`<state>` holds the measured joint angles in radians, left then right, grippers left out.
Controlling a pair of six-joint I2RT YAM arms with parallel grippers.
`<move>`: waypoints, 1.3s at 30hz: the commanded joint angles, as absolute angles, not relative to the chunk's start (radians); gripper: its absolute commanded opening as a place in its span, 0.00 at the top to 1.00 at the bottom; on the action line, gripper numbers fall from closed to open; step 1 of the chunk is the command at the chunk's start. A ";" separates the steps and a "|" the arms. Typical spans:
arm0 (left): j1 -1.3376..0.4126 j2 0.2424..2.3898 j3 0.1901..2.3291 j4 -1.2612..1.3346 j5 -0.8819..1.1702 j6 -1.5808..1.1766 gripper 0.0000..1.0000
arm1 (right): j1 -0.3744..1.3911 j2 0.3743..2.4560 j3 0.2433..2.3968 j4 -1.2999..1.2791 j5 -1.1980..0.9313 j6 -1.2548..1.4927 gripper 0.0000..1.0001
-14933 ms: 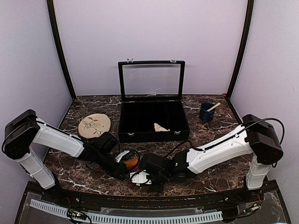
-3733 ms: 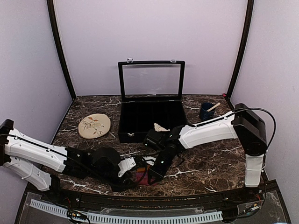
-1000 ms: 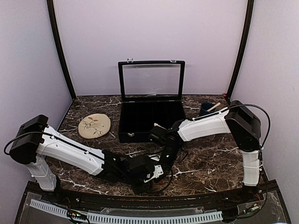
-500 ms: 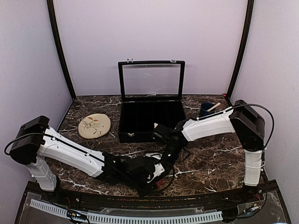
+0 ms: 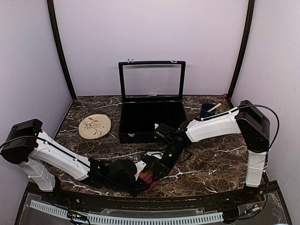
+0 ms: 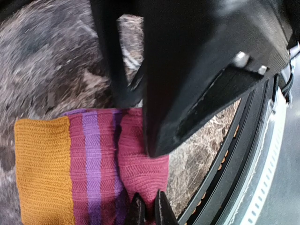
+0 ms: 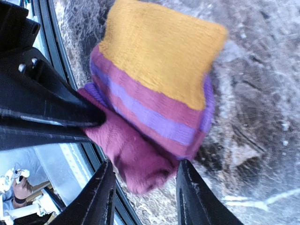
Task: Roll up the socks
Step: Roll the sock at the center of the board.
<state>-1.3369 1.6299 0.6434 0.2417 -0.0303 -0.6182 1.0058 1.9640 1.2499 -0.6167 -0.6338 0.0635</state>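
The maroon-purple sock (image 6: pixel 93 173), purple-striped with an orange end, lies folded on the marble close to the near edge; from above it shows as a small patch (image 5: pixel 149 178). My left gripper (image 6: pixel 147 208) is shut, pinching its maroon fold. My right gripper (image 7: pixel 145 165) stands open, its fingers (image 7: pixel 101 197) on either side of the sock's (image 7: pixel 154 93) maroon end. Both grippers meet over it in the top view: left gripper (image 5: pixel 142 176), right gripper (image 5: pixel 157 171). A cream scrap (image 5: pixel 157 125) by the right arm may be the other sock.
A black compartment box (image 5: pixel 140 136) with its glass lid raised stands at centre back. A tan oval mat (image 5: pixel 94 126) lies to its left. A blue cup (image 5: pixel 206 113) with a stick sits back right. The table's black front rail (image 5: pixel 140 199) runs just below the sock.
My right gripper's jaws have spread apart and let go of the sock. The left gripper has drawn a little left, still pinching, and the sock now shows between them.
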 commanded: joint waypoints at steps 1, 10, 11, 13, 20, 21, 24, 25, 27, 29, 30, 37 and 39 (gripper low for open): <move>-1.327 1.678 0.535 0.032 -0.050 -0.743 1.00 | 0.999 1.927 1.230 -0.576 -0.577 0.089 0.58; -1.326 1.666 0.479 0.140 -0.005 -0.736 1.00 | 0.995 1.869 1.183 -0.485 -0.488 0.141 0.56; -1.326 1.660 0.469 0.156 0.001 -0.736 1.00 | 0.994 1.861 1.178 -0.472 -0.473 0.144 0.56; -1.325 1.651 0.450 0.191 0.016 -0.735 1.00 | 0.994 1.840 1.164 -0.443 -0.448 0.149 0.55; -1.296 1.642 0.379 0.330 0.109 -0.747 1.00 | 0.996 1.723 1.068 -0.351 -0.308 0.120 0.55; -1.291 1.644 0.373 0.345 0.122 -0.747 1.00 | 0.998 1.701 1.050 -0.338 -0.282 0.112 0.55; -1.273 1.655 0.365 0.383 0.162 -0.742 1.00 | 1.014 1.633 0.991 -0.302 -0.197 0.072 0.55; -1.269 1.661 0.365 0.396 0.180 -0.739 1.00 | 1.025 1.614 0.972 -0.291 -0.168 0.057 0.55; -1.257 1.675 0.365 0.416 0.217 -0.732 1.00 | 1.054 1.583 0.939 -0.273 -0.111 0.022 0.55; -1.243 1.687 0.363 0.437 0.255 -0.728 1.00 | 1.108 1.545 0.908 -0.253 -0.047 -0.011 0.55; -1.236 1.693 0.361 0.449 0.275 -0.726 1.00 | 1.134 1.533 0.893 -0.241 -0.017 -0.027 0.55; -1.190 1.726 0.355 0.496 0.383 -0.714 1.00 | 1.297 1.501 0.828 -0.159 0.137 -0.119 0.56; -1.182 1.730 0.355 0.497 0.403 -0.708 1.00 | 1.331 1.516 0.830 -0.155 0.171 -0.145 0.56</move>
